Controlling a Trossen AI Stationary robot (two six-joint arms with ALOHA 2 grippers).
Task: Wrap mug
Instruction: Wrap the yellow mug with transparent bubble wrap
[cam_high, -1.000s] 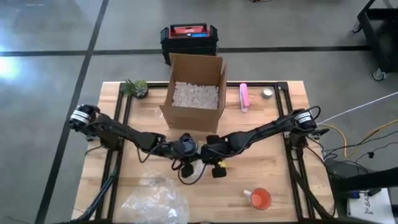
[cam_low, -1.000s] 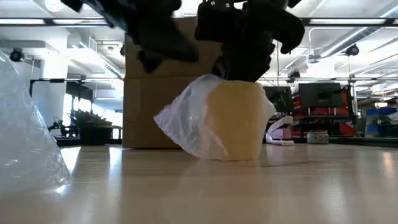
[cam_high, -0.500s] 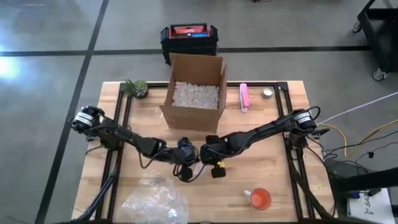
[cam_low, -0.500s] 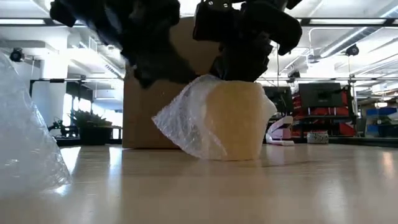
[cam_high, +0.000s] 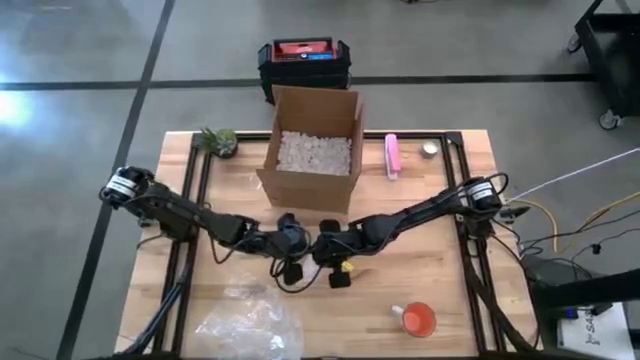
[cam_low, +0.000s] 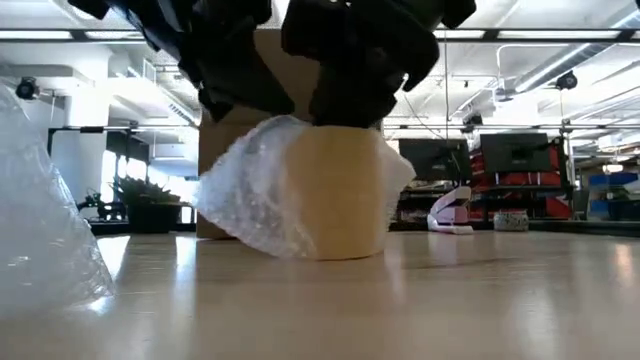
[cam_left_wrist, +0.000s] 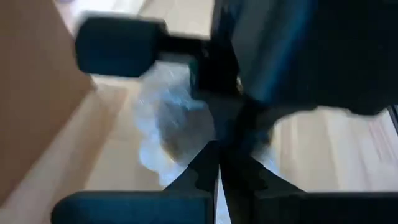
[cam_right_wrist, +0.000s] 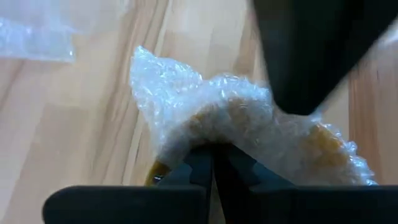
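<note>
moved: mug (cam_low: 335, 195) and bubble wrap (cam_low: 250, 200) slid left | count: two mugs, two grippers | left gripper (cam_high: 292, 243), right gripper (cam_high: 326, 250): jaws pinching wrap

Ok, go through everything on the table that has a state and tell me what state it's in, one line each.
Yellow mug: standing on the table, partly covered by bubble wrap.
Bubble wrap: draped over the mug, loose on one side.
Cardboard box: flaps open, holding packing peanuts.
Left gripper: shut.
Right gripper: shut on the bubble wrap.
Orange mug: unwrapped.

Yellow mug (cam_low: 345, 205) under clear bubble wrap (cam_low: 250, 200); brown cardboard box (cam_high: 310, 150), white peanuts; orange cup (cam_high: 419, 319).
</note>
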